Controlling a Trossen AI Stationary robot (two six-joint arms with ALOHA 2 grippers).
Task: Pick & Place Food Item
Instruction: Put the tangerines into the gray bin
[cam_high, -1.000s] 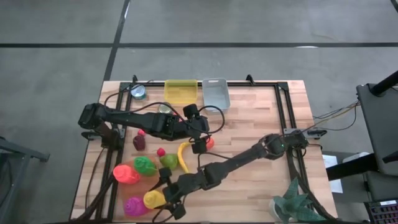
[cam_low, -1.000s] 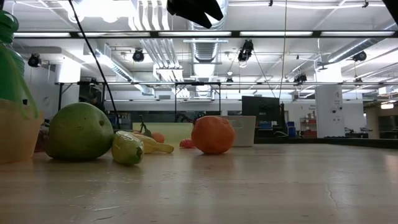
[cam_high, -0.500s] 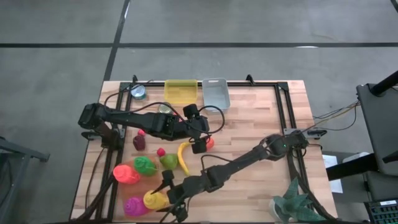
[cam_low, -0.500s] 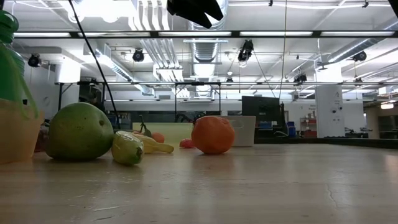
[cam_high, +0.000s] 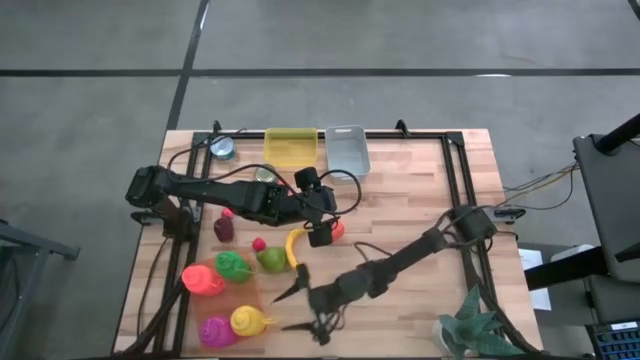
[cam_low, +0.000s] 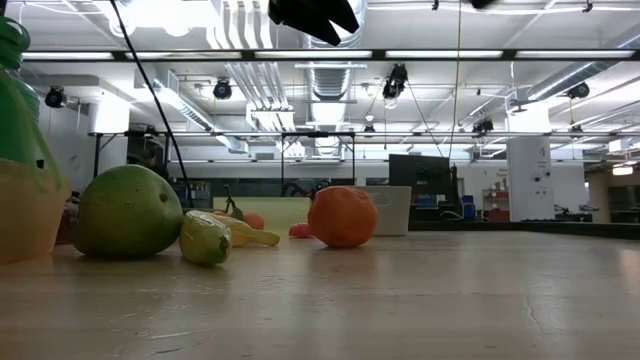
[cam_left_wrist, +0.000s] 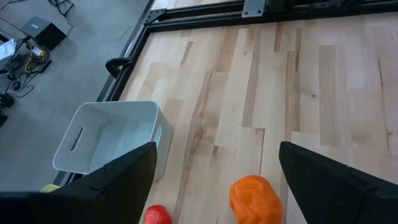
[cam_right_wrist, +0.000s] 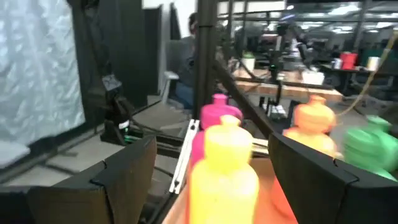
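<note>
On the wooden table (cam_high: 420, 200), toy foods cluster at the frame's lower left, where my right pincer (cam_high: 300, 305) hangs spread and empty beside the yellow bottle (cam_high: 250, 320), drawing back away from it, while my left pincer (cam_high: 322, 222) waits open above the orange fruit (cam_high: 338, 229).

Pale wood plank table (cam_high: 400, 200), matt; white bin (cam_left_wrist: 112, 140) smooth plastic; orange fruit (cam_left_wrist: 255, 200) dimpled.
</note>
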